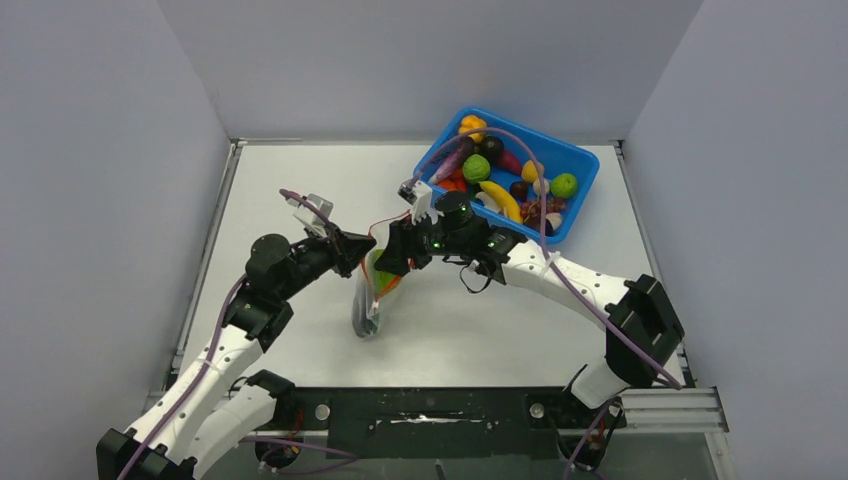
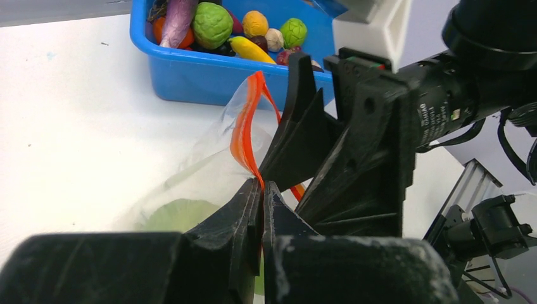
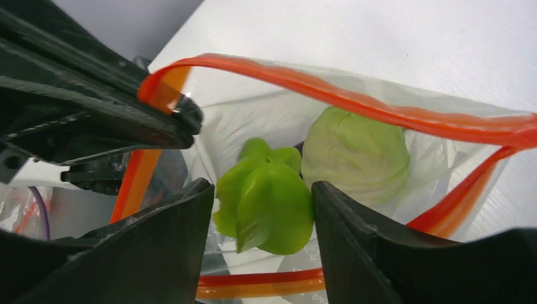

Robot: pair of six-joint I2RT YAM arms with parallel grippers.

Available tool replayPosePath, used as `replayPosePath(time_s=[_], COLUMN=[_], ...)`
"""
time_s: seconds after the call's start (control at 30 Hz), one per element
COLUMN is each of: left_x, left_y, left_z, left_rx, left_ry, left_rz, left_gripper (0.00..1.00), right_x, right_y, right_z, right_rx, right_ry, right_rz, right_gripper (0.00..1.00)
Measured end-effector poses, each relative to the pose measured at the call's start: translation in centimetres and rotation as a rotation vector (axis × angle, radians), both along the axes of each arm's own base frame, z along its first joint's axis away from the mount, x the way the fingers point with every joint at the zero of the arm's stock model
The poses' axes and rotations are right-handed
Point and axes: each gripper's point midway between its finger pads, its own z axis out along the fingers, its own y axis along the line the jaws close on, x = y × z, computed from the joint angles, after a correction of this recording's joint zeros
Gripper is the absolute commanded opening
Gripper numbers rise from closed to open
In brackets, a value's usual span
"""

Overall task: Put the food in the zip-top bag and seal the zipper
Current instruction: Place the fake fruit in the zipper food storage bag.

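With the left fingers (image 2: 244,209) clenched on the zipper (image 3: 329,95) to hold the zip-top bag (image 3: 253,120) open, the green food (image 3: 266,202) sits between the parted right fingers (image 3: 171,221), in the mouth, long axis pointing inward; gripped or released, I cannot tell.
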Motion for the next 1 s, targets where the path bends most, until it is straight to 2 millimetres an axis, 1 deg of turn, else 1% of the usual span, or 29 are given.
replayPosePath(time_s=[0.1, 0.23, 0.43, 0.57, 0.67, 0.8, 0.9, 1.0], left_x=[0.0, 0.1, 0.0, -0.2, -0.3, -0.3, -0.4, -0.4], left_y=[0.0, 0.1, 0.2, 0.3, 0.4, 0.5, 0.6, 0.7], left_z=[-0.1, -0.4, -0.7, -0.9, -0.9, -0.9, -0.9, -0.9], left_rx=[0.004, 0.014, 0.017, 0.021, 0.033, 0.055, 0.072, 0.084], left_ry=[-0.001, -0.004, -0.012, -0.023, -0.04, -0.065, -0.081, -0.095], left_rz=[0.0, 0.003, 0.003, 0.002, 0.001, -0.002, -0.006, -0.007], left_gripper=[0.0, 0.0, 0.0, 0.0, 0.0, 0.0, 0.0, 0.0], right_x=[0.2, 0.5, 1.1, 1.8, 3.3, 6.2, 8.8, 11.0], right_y=[-0.3, -0.9, -1.9, -3.3, -5.2, -8.8, -11.9, -14.7], right_z=[-1.4, -1.8, -1.0, 1.0, 3.1, 5.5, 6.2, 6.0], right_rx=[-0.065, -0.115, -0.146, -0.134, -0.116, -0.107, -0.143, -0.202], right_ry=[0.032, 0.027, -0.018, -0.079, -0.144, -0.226, -0.28, -0.318], right_rz=[-0.011, -0.03, -0.064, -0.103, -0.159, -0.269, -0.383, -0.491], right_gripper=[0.68, 0.72, 0.74, 0.74, 0.75, 0.74, 0.75, 0.75])
